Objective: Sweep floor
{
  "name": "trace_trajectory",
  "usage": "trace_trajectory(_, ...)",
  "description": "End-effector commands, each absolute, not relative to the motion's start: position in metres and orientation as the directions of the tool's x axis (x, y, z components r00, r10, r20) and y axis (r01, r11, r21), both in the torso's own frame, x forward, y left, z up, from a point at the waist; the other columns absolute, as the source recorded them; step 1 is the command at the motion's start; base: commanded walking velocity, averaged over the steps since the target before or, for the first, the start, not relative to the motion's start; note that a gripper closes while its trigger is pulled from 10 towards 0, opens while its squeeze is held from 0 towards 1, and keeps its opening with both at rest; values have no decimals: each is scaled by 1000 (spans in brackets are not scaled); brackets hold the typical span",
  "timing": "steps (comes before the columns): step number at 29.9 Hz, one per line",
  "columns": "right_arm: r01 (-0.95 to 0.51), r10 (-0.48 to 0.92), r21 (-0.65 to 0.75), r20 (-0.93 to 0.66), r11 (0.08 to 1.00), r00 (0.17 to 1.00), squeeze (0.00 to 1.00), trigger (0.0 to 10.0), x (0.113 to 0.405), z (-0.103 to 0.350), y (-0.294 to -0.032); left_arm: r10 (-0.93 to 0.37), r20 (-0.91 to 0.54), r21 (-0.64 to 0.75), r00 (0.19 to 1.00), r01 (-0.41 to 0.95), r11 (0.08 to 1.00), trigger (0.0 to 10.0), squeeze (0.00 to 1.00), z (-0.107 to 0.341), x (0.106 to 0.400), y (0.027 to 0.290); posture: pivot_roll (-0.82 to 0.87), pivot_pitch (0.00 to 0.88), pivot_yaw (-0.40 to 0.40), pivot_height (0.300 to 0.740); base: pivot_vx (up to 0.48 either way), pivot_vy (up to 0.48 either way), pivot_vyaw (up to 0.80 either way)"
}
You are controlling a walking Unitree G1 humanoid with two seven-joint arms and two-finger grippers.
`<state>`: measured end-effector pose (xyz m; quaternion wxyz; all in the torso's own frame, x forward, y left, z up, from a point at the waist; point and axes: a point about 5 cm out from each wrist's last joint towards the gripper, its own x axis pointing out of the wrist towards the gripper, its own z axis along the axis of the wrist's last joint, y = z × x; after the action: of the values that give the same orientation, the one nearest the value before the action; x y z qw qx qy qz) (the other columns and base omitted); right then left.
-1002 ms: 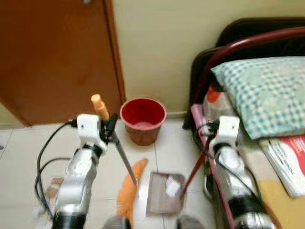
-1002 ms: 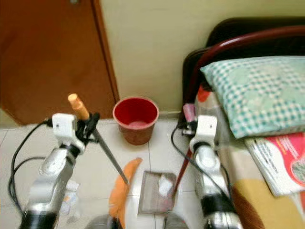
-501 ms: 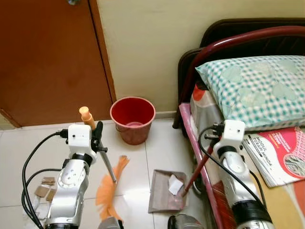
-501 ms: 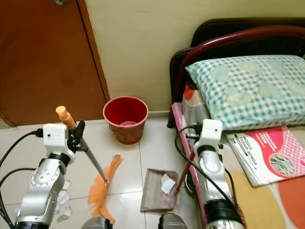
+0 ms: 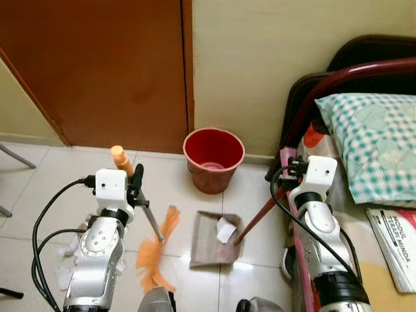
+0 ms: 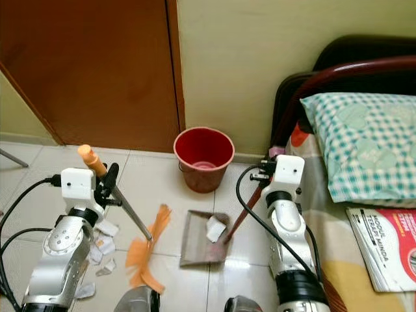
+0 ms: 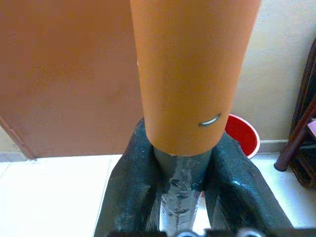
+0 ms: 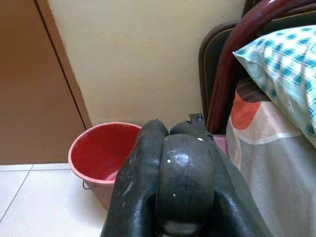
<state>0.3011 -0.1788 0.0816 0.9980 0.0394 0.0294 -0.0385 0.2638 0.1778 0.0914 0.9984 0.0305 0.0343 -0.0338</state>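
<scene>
**Sweep part done — scraps remain on the left**

Left hand (image 5: 134, 184) clenched on orange-handled broom (image 5: 156, 250), bristles on white tile floor (image 6: 162, 182). Right hand (image 6: 263, 175) grips the flat brown dustpan (image 6: 196, 239) by its handle; one white paper piece (image 6: 215, 229) inside. Loose white paper scraps (image 6: 104, 246) lie beside the left arm, unswept. Red plastic bucket (image 6: 203, 158) near wall, likely for emptying.

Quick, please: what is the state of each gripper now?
Left gripper: shut on the broom handle.
Right gripper: shut on the dustpan handle.
</scene>
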Motion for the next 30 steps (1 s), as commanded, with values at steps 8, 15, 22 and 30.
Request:
trace_trajectory(8,80,-76,85,-51,993,996,0,10000,299,84,-180,-53,-88,83,995,61,995,10000,0,89,263,182,-14,91,-7,740,288,0,0)
trace_trajectory(15,82,-78,82,-55,993,995,0,10000,298,84,-181,-64,-88,78,994,71,994,10000,0,89,263,179,-14,91,-7,740,293,0,0)
trace_trajectory(22,84,-79,80,-62,993,995,0,10000,298,82,-182,-61,-95,76,994,69,995,10000,0,88,264,179,-21,92,-5,740,74,0,0)
trace_trajectory(30,83,-79,86,-58,993,995,0,10000,298,85,-184,-60,-104,75,993,68,995,10000,0,86,264,176,-26,93,-1,740,0,0,0)
